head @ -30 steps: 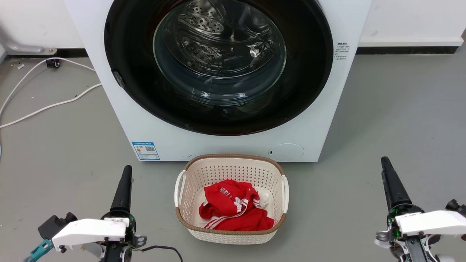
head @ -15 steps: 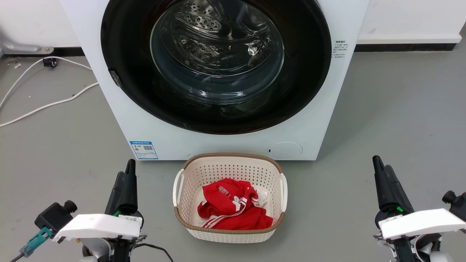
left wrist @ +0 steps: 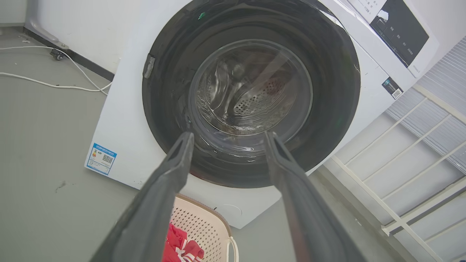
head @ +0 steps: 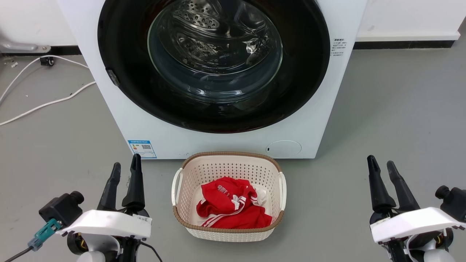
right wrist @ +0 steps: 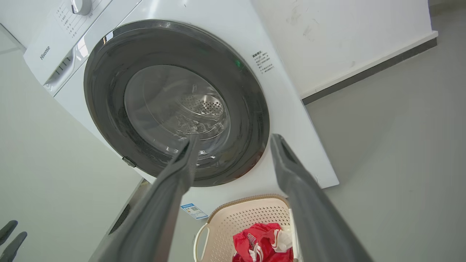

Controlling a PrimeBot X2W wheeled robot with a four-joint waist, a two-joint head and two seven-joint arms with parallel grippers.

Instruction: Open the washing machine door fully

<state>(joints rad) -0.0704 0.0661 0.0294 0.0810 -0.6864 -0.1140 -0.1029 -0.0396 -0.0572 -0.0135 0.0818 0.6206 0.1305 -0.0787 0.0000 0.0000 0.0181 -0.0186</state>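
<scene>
My left gripper (head: 126, 162) sits at the lower left of the head view. Its two dark fingers are spread apart with nothing between them. My right gripper (head: 380, 161) is at the lower right, its fingers likewise parted and empty. Both hover over the grey floor (head: 400, 109), well apart from everything else, with their fingers pointing toward the machine.

Between them and a little farther ahead, a cream perforated basket (head: 227, 169) with a brown rim stands on the floor. A red garment (head: 233, 207) with white stripes lies crumpled inside it. The basket's far edge is just in front of the washing machine (head: 218, 143), and I cannot tell whether they touch.

The machine is a white box with a blue label (head: 142, 149) low on its left and a round cap (head: 283, 148) low on its right. The washing machine door (head: 302, 72) is a glossy black disc covering most of the front, and it lies closed, flat against the machine. Through its clear glass centre I see the perforated steel drum (head: 204, 22). A small grey tab (head: 111, 77) sits on the door's left edge. In each wrist view my open fingers frame the lower part of the door.

Farther off, a white cable (head: 47, 103) trails across the floor to the left of the machine. A white wall (head: 400, 18) with a dark skirting runs behind it.
</scene>
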